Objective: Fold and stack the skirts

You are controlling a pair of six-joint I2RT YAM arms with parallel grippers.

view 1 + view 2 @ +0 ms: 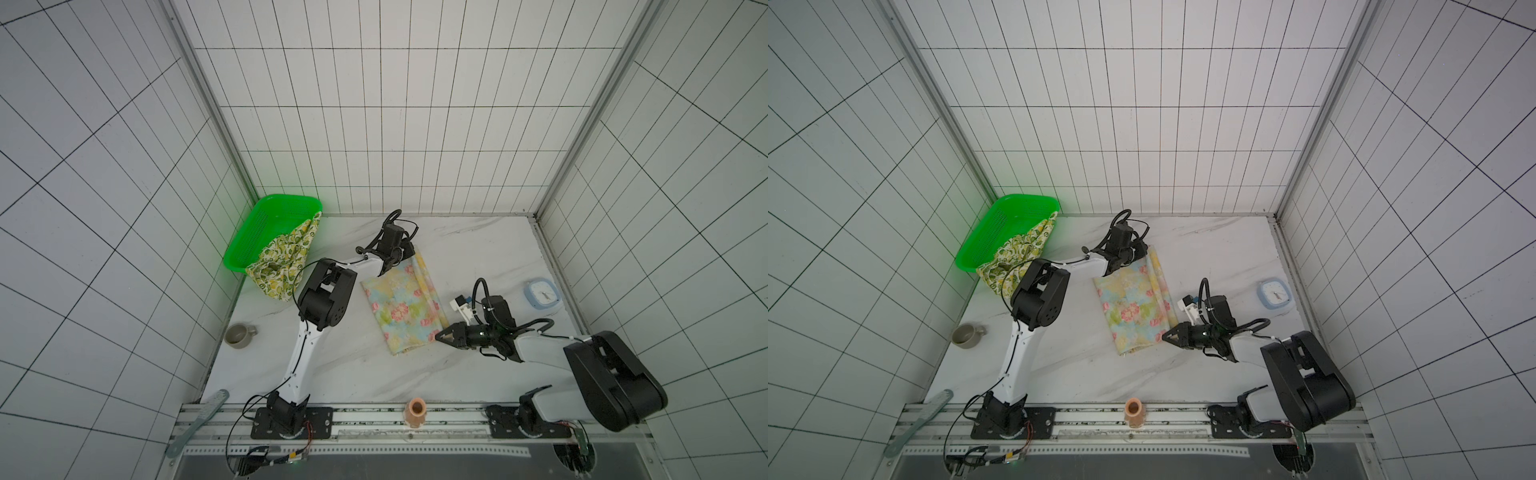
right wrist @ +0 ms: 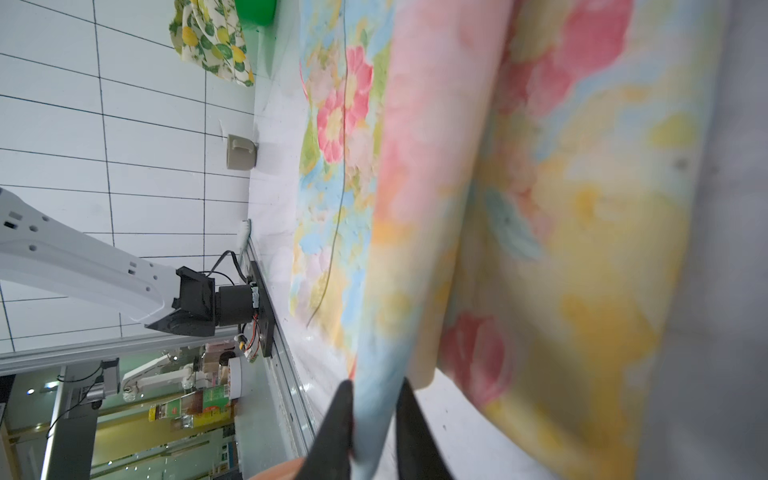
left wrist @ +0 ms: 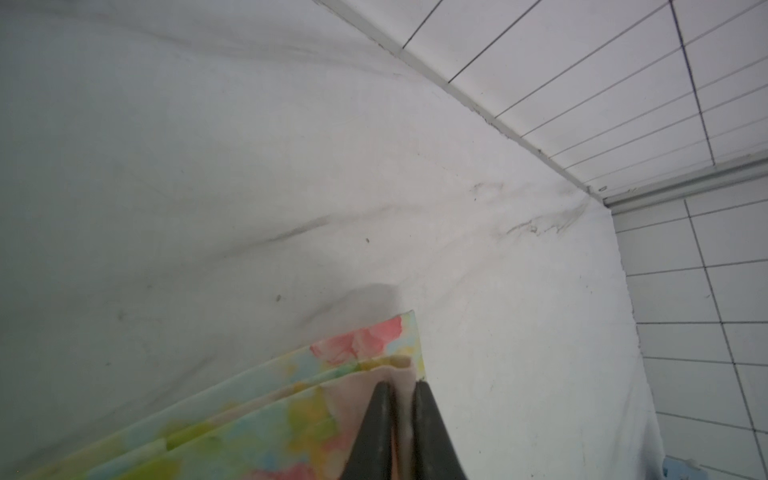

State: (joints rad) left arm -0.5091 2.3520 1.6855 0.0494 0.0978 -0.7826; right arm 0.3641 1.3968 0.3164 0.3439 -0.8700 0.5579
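Low, left arm (image 1: 301,365) outstretched, right arm (image 1: 540,349) bent, at flowered skirt (image 1: 401,307)

The left arm (image 1: 304,353) and right arm (image 1: 615,386) are wearing white shells between bulky black joint housings, each standing on a black base plate (image 1: 322,422). Black cables (image 1: 480,281) are looping over the wrists, and the tapered black fingers (image 3: 372,432) are ending in points.

— What is around you on the marble table (image 1: 478,257)?
— On my left, 1 green basket (image 1: 257,232) leans tilted in the far corner, and 1 grey mug (image 1: 239,335) stands upright near the left edge. On my right, 1 square clock (image 1: 541,294) with a blue frame lies near the right edge.
— And in front?
— 1 peach-coloured cup (image 1: 417,412) on the front rail (image 1: 365,415), and 1 grey flat strip (image 1: 199,419) at its left end.
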